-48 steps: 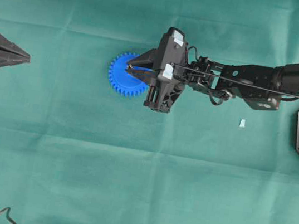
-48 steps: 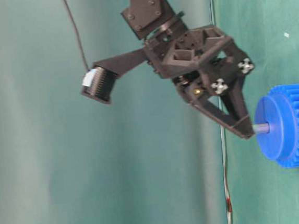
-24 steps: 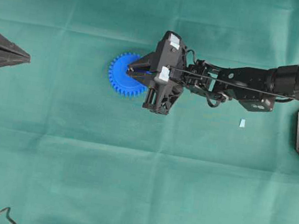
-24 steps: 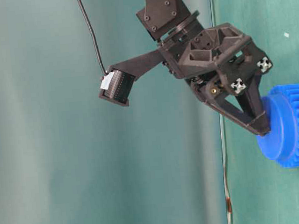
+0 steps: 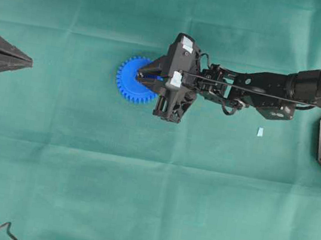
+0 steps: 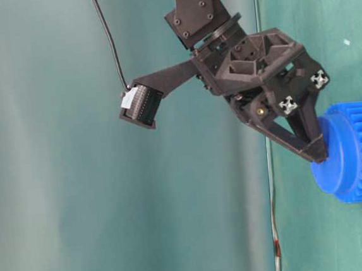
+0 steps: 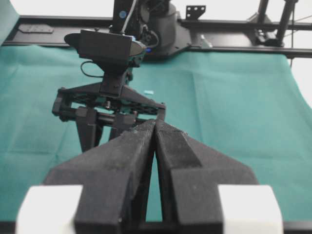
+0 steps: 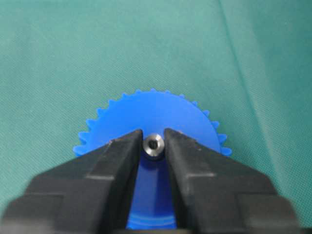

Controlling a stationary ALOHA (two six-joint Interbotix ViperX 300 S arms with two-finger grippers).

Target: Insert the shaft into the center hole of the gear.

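A green cloth (image 5: 139, 183) covers the table. The blue gear (image 5: 131, 79) lies flat on it. Well to the right of the gear lies a small pale-blue scrap (image 5: 259, 132). A thin dark wire (image 5: 3, 230) lies far below-left of the gear.

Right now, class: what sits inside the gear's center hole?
The shaft sits in the gear, its grey end showing between the right end effector fingertips. The hole and the shaft's depth are hidden.

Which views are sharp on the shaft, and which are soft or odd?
Right wrist: shaft end sharp, gear teeth slightly soft. Table-level: rotated sideways, hazy teal backdrop, shaft hidden behind the right end effector. Overhead: even light, shaft not discernible. Left wrist: bright glare along the top.
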